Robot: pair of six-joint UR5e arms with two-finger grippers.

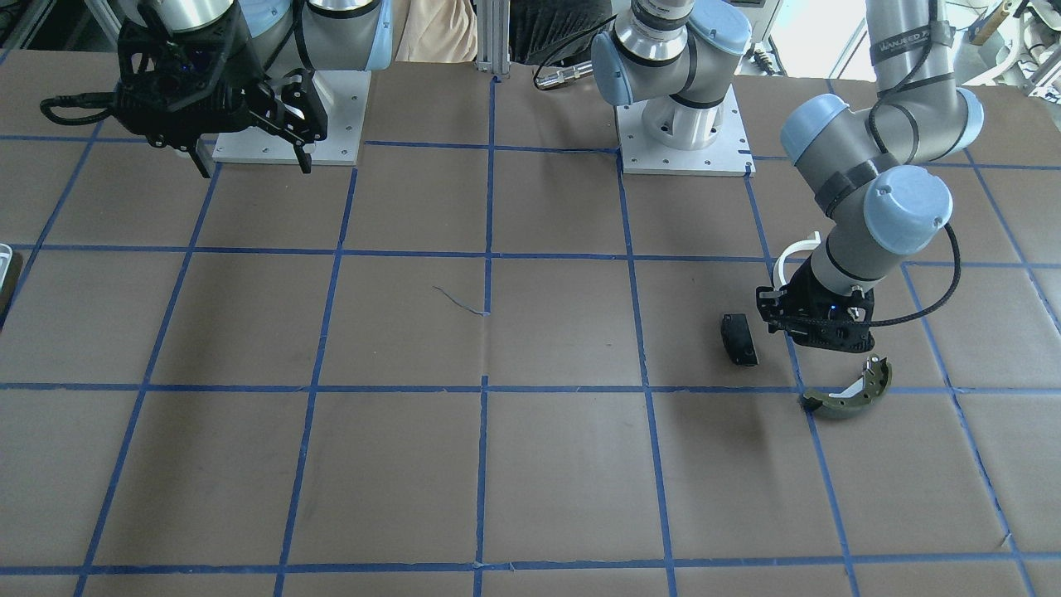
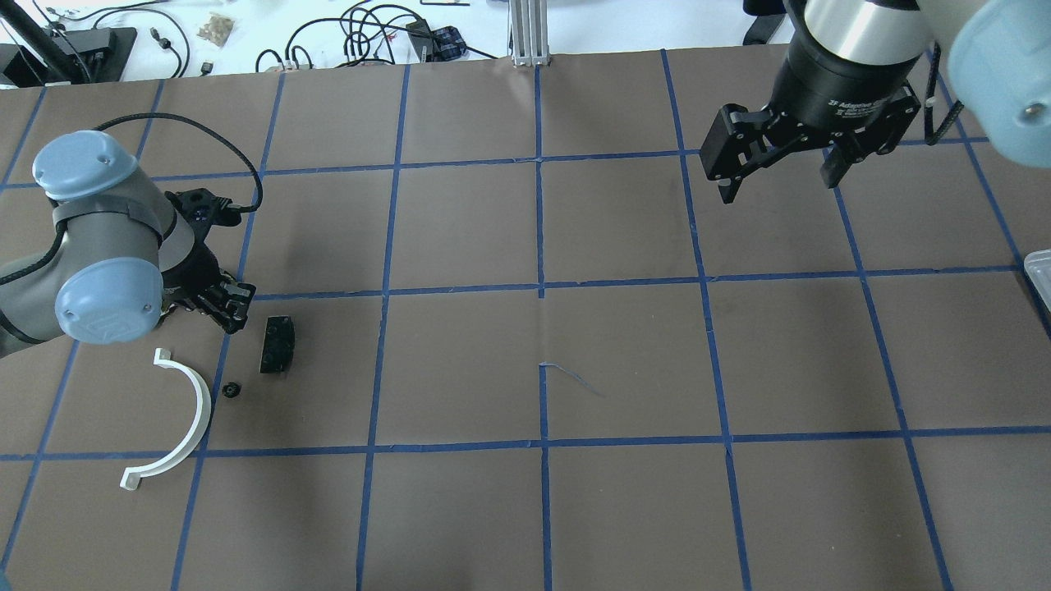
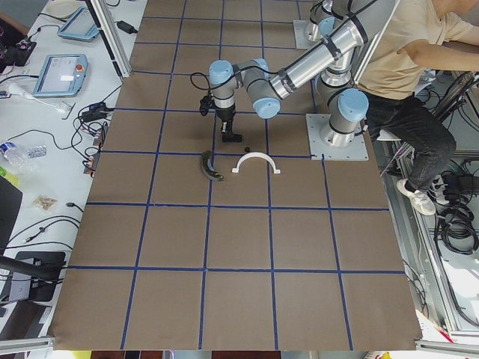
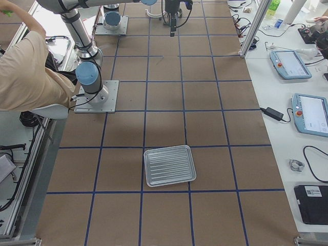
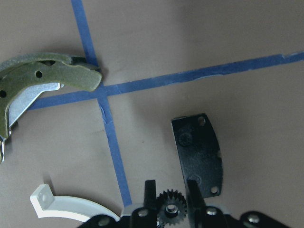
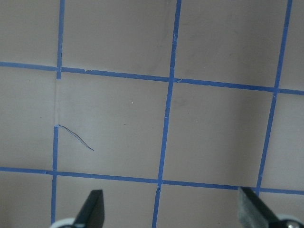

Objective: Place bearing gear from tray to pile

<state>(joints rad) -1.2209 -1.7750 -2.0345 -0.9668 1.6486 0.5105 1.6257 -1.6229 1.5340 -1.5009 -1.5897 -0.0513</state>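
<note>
The small black bearing gear lies on the table in the pile, between the white half-ring and the black pad. In the left wrist view another gear shows held between my left gripper's slightly parted fingers. The olive brake shoe lies beyond, and also shows in the front view. My left gripper hovers just above the pile. My right gripper is wide open and empty, high over the table. The grey tray looks empty.
The tray shows as a sliver at the overhead view's right edge. Blue tape lines grid the brown table. An operator sits behind the robot bases. Cables and devices lie on the side bench.
</note>
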